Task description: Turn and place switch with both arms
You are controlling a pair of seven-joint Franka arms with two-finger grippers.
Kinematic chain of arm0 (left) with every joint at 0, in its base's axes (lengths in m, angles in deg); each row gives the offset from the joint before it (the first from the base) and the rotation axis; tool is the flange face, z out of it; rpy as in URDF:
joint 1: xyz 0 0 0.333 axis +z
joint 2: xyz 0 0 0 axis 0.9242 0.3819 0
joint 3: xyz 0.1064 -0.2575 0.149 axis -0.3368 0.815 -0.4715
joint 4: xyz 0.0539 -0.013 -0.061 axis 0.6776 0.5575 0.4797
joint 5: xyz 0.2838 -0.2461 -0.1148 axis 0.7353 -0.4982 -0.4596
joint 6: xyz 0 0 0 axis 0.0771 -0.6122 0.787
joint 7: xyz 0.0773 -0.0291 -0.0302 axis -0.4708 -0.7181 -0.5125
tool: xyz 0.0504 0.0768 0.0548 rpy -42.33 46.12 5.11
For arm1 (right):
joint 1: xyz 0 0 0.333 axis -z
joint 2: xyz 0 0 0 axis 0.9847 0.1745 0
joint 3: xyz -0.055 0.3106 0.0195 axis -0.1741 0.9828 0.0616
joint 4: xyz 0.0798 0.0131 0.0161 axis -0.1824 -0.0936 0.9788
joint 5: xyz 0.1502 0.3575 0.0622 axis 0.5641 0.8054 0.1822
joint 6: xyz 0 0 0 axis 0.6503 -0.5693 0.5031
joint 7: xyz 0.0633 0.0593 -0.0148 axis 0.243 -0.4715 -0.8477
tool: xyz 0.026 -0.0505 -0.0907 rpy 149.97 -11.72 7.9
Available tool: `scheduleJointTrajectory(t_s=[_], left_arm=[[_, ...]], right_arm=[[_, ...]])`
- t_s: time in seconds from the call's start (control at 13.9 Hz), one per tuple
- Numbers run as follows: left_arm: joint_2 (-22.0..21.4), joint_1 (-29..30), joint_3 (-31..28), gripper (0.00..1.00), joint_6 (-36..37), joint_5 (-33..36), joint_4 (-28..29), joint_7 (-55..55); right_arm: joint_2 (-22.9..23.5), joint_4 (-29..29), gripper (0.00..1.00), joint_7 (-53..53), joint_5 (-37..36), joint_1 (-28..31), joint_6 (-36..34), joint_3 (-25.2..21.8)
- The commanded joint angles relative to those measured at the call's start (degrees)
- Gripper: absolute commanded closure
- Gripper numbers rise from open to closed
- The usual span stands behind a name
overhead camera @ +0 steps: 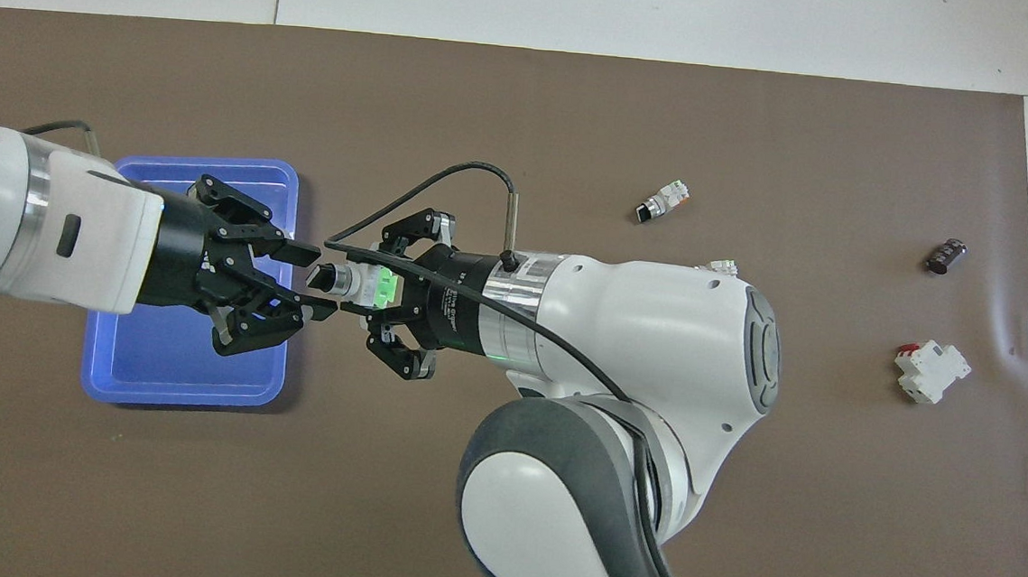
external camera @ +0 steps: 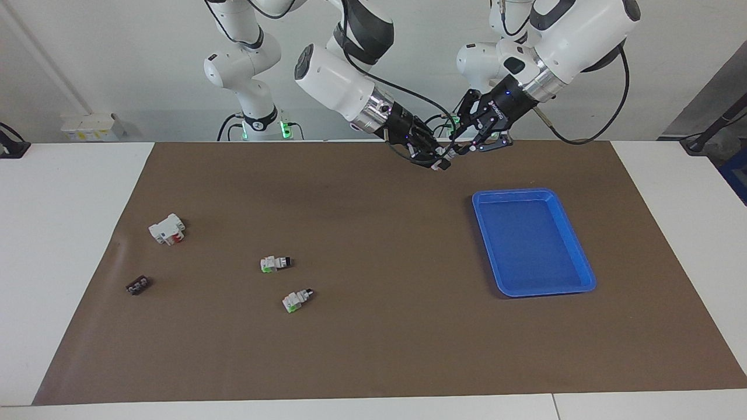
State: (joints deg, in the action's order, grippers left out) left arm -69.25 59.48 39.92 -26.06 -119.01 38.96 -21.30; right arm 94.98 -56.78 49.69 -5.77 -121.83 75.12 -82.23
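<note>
**Two grippers meet on one switch in the air beside the blue tray**

The right gripper (overhead camera: 367, 289) is clamped on the switch (overhead camera: 360, 283), gripping its white and green body, with the black knob pointing toward the left gripper (overhead camera: 320, 284). The left gripper's fingers (overhead camera: 299, 254) stand a little apart on either side of the knob; whether they press it is hard to tell. In the facing view the two grippers come tip to tip above the mat (external camera: 373, 326), up in the air beside the blue tray (external camera: 578, 251). White lettering on the right gripper's black body is too small to read.

Well away from the tray, toward the right arm's end of the table, lie two more green switches (external camera: 275, 263) (external camera: 297, 300), a white block with a red part (external camera: 167, 229), and a small dark piece (external camera: 138, 285).
</note>
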Motion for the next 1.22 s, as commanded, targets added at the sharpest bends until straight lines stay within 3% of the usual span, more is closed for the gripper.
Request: scheduleJointTrajectory(t_s=[0.0,0.07,0.14,0.36,0.86,1.15], left_arm=[[-2.3,-0.2,-0.5,0.68,-1.9,-1.8,2.9,-1.4],[-2.3,0.0,-0.5,0.74,-1.9,-1.8,2.9,-1.4],[-2.4,0.0,-0.6,0.9,-1.9,-1.8,3.1,-1.6],[-2.4,0.2,-0.6,1.0,-1.9,-1.9,3.3,-1.7],[-2.7,0.1,-0.5,1.0,-2.0,-1.9,3.5,-1.0],[-2.8,0.1,-0.5,1.0,-1.5,-1.8,3.2,8.2]], right_arm=[[-0.8,-0.3,1.0,0.6,0.9,0.4,-0.6,0.2],[-0.8,-0.4,1.0,0.6,0.9,0.4,-0.6,0.2],[-0.9,-0.4,1.0,0.6,0.9,0.3,-0.6,0.2],[-0.9,-0.3,1.0,0.6,0.9,0.3,-0.6,0.2],[-0.8,-0.3,1.0,0.6,0.9,0.4,-0.7,0.2],[-0.9,-0.3,1.0,0.7,0.9,0.4,-0.7,0.2]])
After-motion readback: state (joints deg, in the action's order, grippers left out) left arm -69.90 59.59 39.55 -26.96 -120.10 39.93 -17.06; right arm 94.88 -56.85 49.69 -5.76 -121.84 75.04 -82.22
